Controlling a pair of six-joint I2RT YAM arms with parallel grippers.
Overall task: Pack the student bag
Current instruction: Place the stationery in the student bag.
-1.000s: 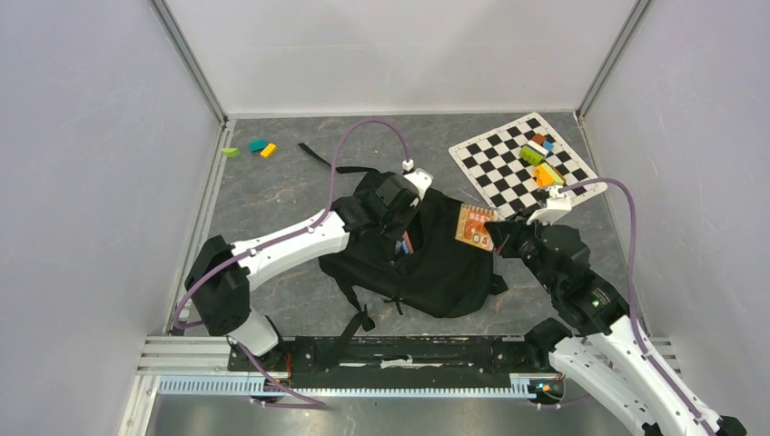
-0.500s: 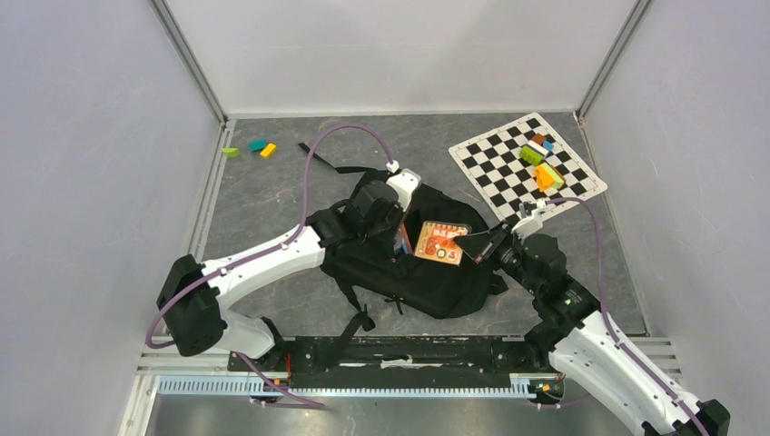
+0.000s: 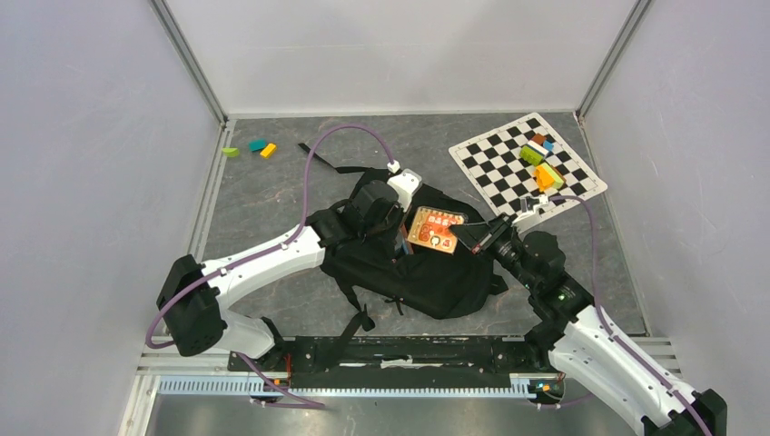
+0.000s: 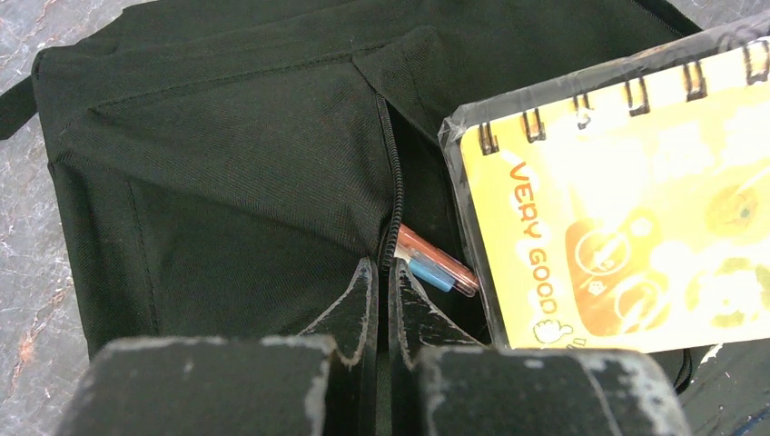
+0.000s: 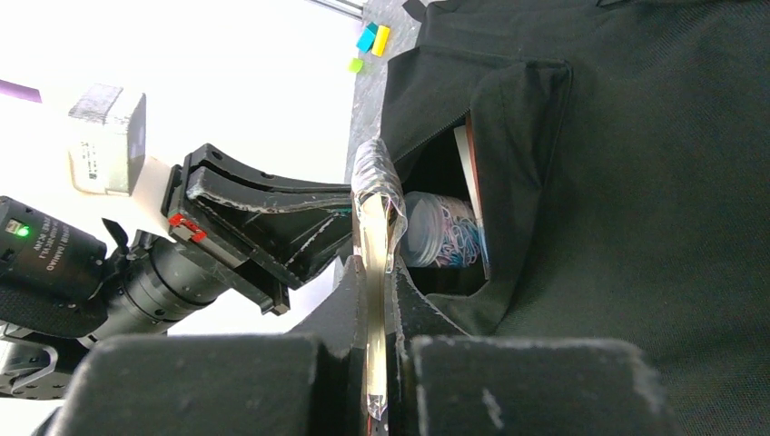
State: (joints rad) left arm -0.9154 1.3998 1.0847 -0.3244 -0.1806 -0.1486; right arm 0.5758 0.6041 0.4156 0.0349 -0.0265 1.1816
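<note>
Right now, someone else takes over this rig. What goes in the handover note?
Left end effector: shut, pinching the student bag at the zip edge of its opening.
Right end effector: shut on the wrapped spiral notebook, held at the opening, not yet inside.
Done: pens and a tub of coloured bands lie inside the bag.
Left: slide the notebook in. Blocks on the chequered mat and small pieces at the far left are outside the bag.
</note>
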